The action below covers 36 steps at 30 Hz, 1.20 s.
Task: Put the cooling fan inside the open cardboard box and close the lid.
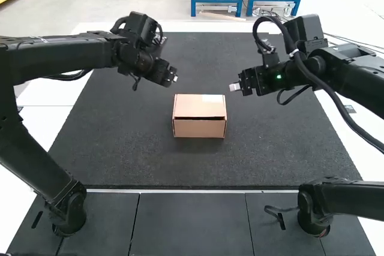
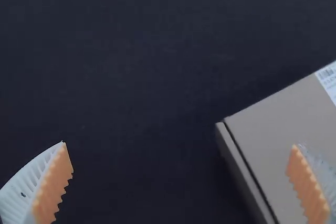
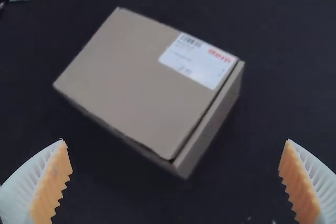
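A cardboard box (image 1: 200, 115) stands in the middle of the black mat with its lid down flat; a white label sits on the lid's far right corner (image 3: 195, 59). No fan can be seen. My left gripper (image 1: 173, 77) hangs above the mat just behind and left of the box, fingers (image 2: 51, 184) spread wide, open and empty, with the box's corner (image 2: 278, 140) under one finger. My right gripper (image 1: 235, 87) hovers behind and right of the box, open too, its orange pads (image 3: 50, 182) far apart over the box (image 3: 142, 87).
The black mat (image 1: 120, 142) covers the table's middle, with white table (image 1: 36, 124) at both sides. Both arm bases stand at the near edge (image 1: 66, 208).
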Each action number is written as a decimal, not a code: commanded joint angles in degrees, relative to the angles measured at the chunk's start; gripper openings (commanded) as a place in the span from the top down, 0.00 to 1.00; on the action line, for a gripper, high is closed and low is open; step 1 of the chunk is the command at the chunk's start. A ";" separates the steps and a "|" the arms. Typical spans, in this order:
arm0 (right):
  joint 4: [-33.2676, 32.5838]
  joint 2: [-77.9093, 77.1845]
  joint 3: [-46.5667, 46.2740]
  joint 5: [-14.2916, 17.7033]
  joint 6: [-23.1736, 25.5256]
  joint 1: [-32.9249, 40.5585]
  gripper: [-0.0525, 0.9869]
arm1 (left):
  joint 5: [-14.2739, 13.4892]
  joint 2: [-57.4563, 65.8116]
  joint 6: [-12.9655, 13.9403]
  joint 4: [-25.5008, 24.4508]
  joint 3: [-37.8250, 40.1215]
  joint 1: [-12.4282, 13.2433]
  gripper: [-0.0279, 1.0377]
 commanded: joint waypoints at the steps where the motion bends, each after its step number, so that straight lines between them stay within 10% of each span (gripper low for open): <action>1: 2.27 -2.36 -0.74 2.26 0.87 -3.50 0.08 | -1.48 -4.25 0.57 0.61 1.61 1.56 0.07; 12: 6.48 -7.28 -4.17 4.10 2.98 -16.60 0.07 | 1.42 -18.31 0.39 17.04 -8.76 7.10 0.07; 24: 13.78 -8.95 -7.15 -4.07 5.44 -27.14 0.07 | 0.19 -30.61 -0.14 23.55 -19.84 7.63 0.07; 36: 23.71 -15.63 -18.84 -4.69 8.78 -29.52 0.07 | -0.96 -44.68 1.09 32.69 -31.00 14.31 0.07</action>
